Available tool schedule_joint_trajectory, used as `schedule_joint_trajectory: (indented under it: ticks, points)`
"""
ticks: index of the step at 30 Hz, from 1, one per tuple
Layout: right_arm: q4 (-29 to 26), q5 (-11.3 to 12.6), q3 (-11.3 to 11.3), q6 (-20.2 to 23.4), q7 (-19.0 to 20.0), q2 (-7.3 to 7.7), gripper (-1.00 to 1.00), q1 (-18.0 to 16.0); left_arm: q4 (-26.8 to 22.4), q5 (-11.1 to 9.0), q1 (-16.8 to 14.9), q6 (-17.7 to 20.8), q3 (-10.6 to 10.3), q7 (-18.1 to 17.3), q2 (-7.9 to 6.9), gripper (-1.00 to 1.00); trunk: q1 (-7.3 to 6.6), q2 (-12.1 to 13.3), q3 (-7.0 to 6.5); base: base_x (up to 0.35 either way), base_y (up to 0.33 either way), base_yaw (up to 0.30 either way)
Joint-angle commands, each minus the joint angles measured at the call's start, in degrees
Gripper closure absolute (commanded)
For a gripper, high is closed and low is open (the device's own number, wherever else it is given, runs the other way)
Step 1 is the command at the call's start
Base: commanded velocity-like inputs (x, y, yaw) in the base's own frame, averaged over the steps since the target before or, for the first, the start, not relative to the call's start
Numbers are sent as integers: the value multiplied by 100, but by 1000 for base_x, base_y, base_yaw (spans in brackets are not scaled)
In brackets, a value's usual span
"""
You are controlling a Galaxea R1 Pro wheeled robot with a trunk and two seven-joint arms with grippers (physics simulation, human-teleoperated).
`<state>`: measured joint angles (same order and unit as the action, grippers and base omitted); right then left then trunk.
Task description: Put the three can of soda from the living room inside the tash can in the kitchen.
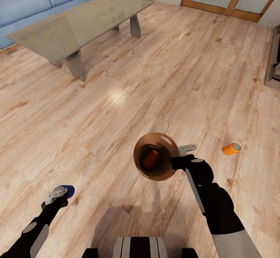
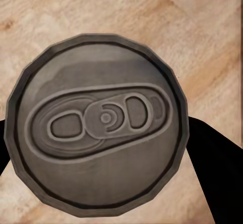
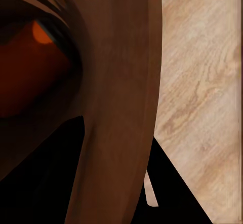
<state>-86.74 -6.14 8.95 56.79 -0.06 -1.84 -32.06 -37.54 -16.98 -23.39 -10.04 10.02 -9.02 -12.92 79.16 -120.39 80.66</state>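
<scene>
Holding the trash can (image 1: 155, 160) clamped at its rim in the right gripper (image 1: 182, 156) with one orange can (image 1: 149, 158) inside, the left gripper (image 1: 62, 192) apparently clamps the blue can (image 1: 69, 190), while the second orange can (image 1: 231, 148) lies on the living-room floor (image 1: 163, 75)

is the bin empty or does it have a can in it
Not empty: an orange can lies inside the bin, which the right claw holds by the rim.

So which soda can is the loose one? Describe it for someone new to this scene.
Start from the pale wood floor in front of the glass coffee table. To the right of the brown bin held by the right tool, an orange can lies on its side on the bare planks, the only can held by nothing.
</scene>
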Motion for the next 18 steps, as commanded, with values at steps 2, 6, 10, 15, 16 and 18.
schedule_joint_trajectory:
  ticks: [2, 6, 10, 15, 16, 18]
  points:
    - [-1, 86, 2, -2, 7, -1, 100, 1, 1, 2, 1, 1, 0, -3, 0, 100, -45, 82, -55, 0, 0, 0]
    - [-1, 87, 2, -2, 9, -1, 100, 5, 1, 2, 1, 0, 0, -3, 0, 100, -133, 242, -164, 0, 0, 0]
    - [5, 87, 2, -2, 10, -1, 100, 6, 1, 2, 1, 2, 0, -3, -1, 100, -221, 403, -274, 0, 0, 0]
    - [8, 94, 2, -2, 11, -1, 100, 11, 1, 2, 1, 2, 0, -3, -4, 100, -330, 603, -410, 0, 0, 0]
    - [8, 95, 2, -2, 11, -1, 100, 13, 1, 2, 1, 2, 0, -3, -2, 100, -352, 643, -438, 0, 0, 0]
    - [8, 95, 2, -2, 11, -1, 100, 14, 1, 2, 1, 2, 0, -5, -1, 100, -396, 723, -493, 0, 0, 0]
